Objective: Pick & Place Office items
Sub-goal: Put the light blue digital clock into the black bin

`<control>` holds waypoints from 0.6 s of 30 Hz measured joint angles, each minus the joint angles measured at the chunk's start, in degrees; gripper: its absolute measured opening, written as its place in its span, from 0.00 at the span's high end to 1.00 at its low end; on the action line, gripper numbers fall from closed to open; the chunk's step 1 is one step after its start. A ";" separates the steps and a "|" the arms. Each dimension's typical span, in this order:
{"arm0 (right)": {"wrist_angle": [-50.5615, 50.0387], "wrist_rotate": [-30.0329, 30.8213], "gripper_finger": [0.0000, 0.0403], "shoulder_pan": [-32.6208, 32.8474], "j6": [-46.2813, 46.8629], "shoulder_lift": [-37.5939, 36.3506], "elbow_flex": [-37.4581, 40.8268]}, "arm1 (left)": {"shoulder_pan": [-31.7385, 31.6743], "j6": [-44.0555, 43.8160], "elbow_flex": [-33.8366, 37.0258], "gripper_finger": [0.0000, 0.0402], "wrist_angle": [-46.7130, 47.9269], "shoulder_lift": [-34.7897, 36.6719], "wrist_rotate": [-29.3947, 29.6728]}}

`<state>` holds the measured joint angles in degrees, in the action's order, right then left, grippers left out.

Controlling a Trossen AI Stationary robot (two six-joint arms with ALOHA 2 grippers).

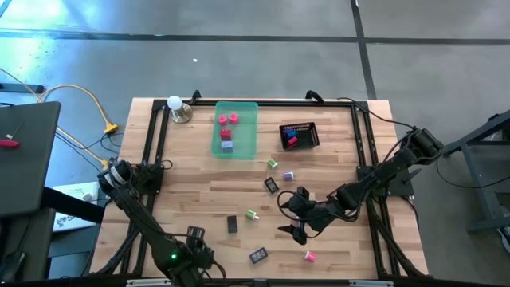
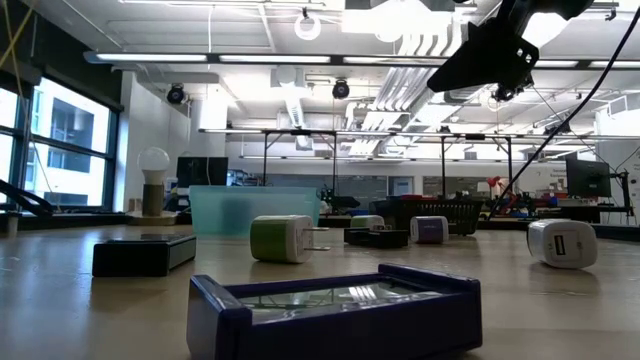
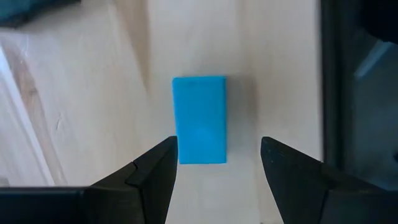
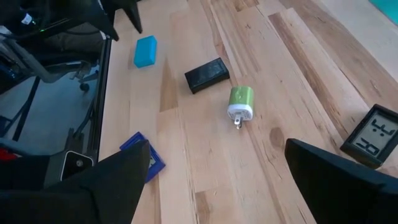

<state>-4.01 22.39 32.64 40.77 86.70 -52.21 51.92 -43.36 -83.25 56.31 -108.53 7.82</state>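
The left end effector (image 3: 217, 165) hangs over the near edge of the wooden bench (image 1: 199, 199) with its fingers parted and holding nothing — a bright blue block (image 3: 199, 119) lies flat on the wood just ahead of the fingertips, in line with the gap between them and apart from both. The right end effector (image 1: 296, 215) hovers above the bench's near right part, its fingers spread wide and empty. Ahead of it in its wrist view lie a green-and-white plug adapter (image 4: 240, 102) on its side, a flat black block (image 4: 207, 74) just beyond that, and farther off the same blue block, beside the left arm. Off one finger sits a dark blue tray-like piece (image 4: 144, 160), partly hidden by that finger; off the other, a small black digital clock (image 4: 370, 137). From above, more office items are scattered around the right end effector: a pink piece (image 1: 310, 256) nearer the bench's front edge, a lavender piece (image 1: 288, 174) and a green one (image 1: 272, 164) on its far side. Well beyond it, the translucent green tray (image 1: 247, 143) holds two pink pieces, a red one and a pale blue one, and the black mesh basket (image 1: 312, 135) holds blue and red pieces. A lamp with a round white bulb (image 1: 175, 105) stands at the far left corner.
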 joint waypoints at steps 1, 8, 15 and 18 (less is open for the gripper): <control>0.00 0.00 0.10 0.00 0.00 0.00 0.00 | 0.00 -0.72 0.46 0.45 0.16 -0.01 -0.03; 0.00 0.13 0.10 0.00 0.00 0.00 0.00 | -0.14 -1.34 3.04 0.45 -1.14 0.00 0.00; 0.05 0.17 0.10 0.00 0.01 0.00 0.00 | -0.17 -1.27 6.39 0.45 -5.27 0.00 -0.03; 0.05 0.17 0.10 0.00 0.02 0.00 0.00 | -0.19 -1.43 7.29 0.45 -6.15 0.00 -0.16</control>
<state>-3.97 22.57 32.64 40.80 86.70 -52.21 51.73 -44.79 -75.96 50.16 -108.53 7.66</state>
